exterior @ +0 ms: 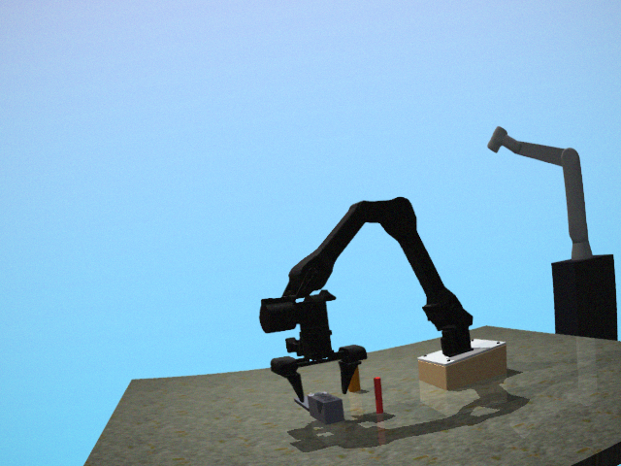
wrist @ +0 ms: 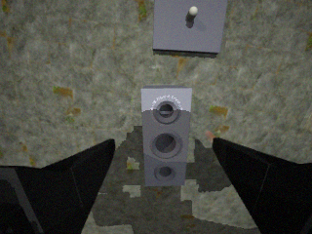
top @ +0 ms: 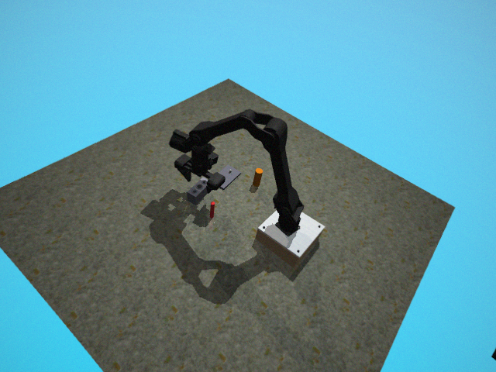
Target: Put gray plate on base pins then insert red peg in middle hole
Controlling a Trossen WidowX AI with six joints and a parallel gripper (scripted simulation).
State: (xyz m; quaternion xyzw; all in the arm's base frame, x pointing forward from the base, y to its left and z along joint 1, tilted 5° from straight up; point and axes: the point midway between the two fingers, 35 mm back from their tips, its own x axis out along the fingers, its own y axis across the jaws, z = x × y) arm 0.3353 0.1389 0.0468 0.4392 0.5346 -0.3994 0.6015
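The gray plate (top: 196, 195) (exterior: 328, 411) (wrist: 147, 127) is a thick oblong block with three holes facing up. It rests on the floor, apart from the base. The base (top: 232, 179) (wrist: 171, 29) is a flat gray slab with upright pins; one pin shows in the wrist view and in the top view. The red peg (top: 211, 210) (exterior: 378, 396) stands upright on the floor beside the plate. My gripper (top: 200, 183) (exterior: 323, 396) (wrist: 164, 142) is open and empty, low over the plate. In the wrist view its fingers lie on either side of the plate, with gaps.
An orange cylinder (top: 257, 177) (exterior: 355, 382) stands between the base and my arm's white-topped mount (top: 306, 228) (exterior: 466, 372). A second, gray arm (exterior: 574, 200) stands on a dark pedestal (exterior: 584, 295) at the far right in the exterior view.
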